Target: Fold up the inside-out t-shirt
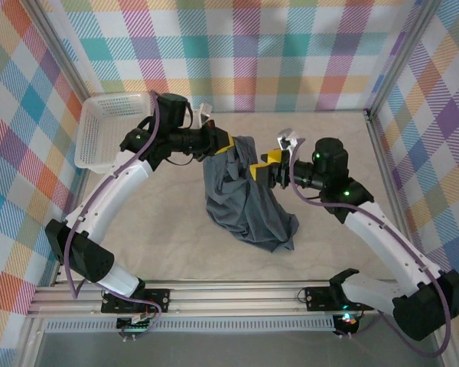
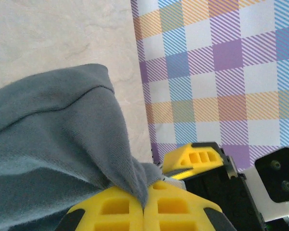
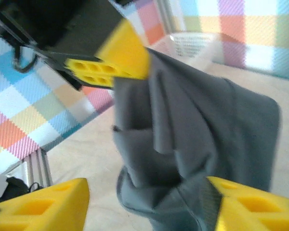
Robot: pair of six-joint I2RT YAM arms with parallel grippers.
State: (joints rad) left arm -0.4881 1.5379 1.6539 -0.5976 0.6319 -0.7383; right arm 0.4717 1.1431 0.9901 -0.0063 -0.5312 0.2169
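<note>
Top view, near to far. Both arm bases are bolted at the 6 o'clock edge of the pale beige table (image 1: 176, 245). The plain dark slate-grey short-sleeved soft-cloth t-shirt (image 1: 245, 202) sits mid-table, bunched. Its lower end is heaped on the surface toward 5 o'clock. Its upper end is lifted and held up by the left gripper alone.

Left gripper (image 1: 223, 144), black body with yellow fingers, is on the t-shirt's top edge at the 11 o'clock corner. Left wrist view: left gripper (image 2: 144, 204) has its fingers (image 2: 115, 211) pressed together, with a fold of t-shirt (image 2: 53, 139) pinched between them. The cloth drapes off toward 9 o'clock.

Right gripper (image 1: 269, 164) meets the t-shirt at its 2 o'clock side. Right wrist view: right gripper (image 3: 145, 190) has its fingers (image 3: 43, 204) spread wide, one at 7 o'clock and one at 5 o'clock of the frame. The crumpled t-shirt (image 3: 197, 125) hangs between them (frame is blurred, so I cannot tell if the cloth touches either pad; it looks nearest the 5 o'clock one). The left gripper's yellow finger (image 3: 115, 62) sits at 11 o'clock there, on the cloth's top edge.

Further back, a white plastic mesh basket (image 1: 111, 130) sits at 10 o'clock on the table, beside the left arm and apart from the t-shirt. A pastel plaid wall (image 1: 291, 53) is behind at 12 o'clock.
</note>
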